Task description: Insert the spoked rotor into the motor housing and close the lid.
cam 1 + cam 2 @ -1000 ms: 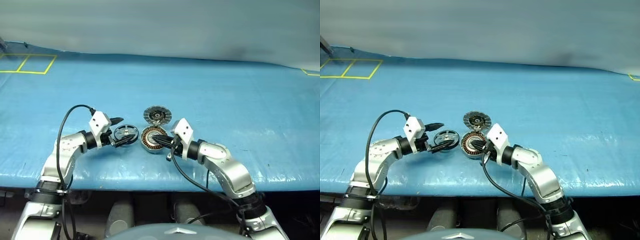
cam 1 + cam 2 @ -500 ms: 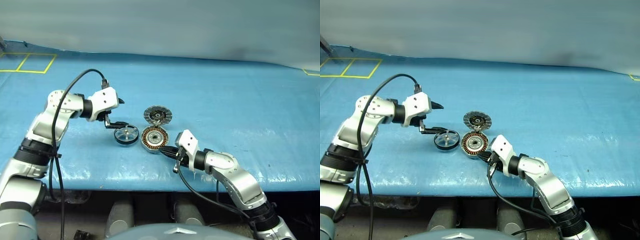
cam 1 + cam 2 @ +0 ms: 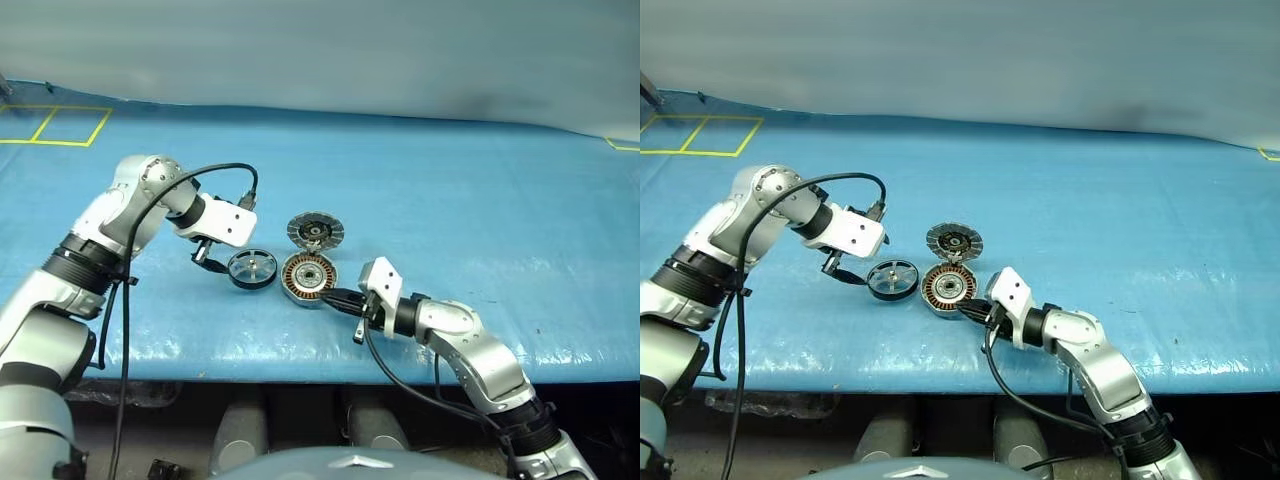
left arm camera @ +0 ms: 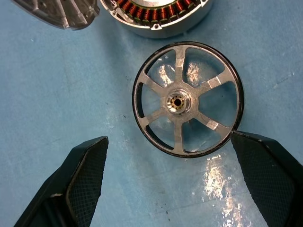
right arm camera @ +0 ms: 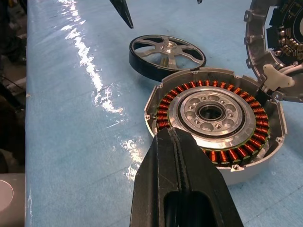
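Black left jaws wide, empty

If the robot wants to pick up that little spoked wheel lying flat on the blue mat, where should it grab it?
Probably across the outer rim, from straight above. The spoked rotor lies flat on the blue mat, so only its thin round edge offers two opposite sides to pinch; the spokes and hub sit inside, near its top. The left gripper already hangs above it, jaws open wide. The motor housing sits close beside it, so pinch across the free sides.
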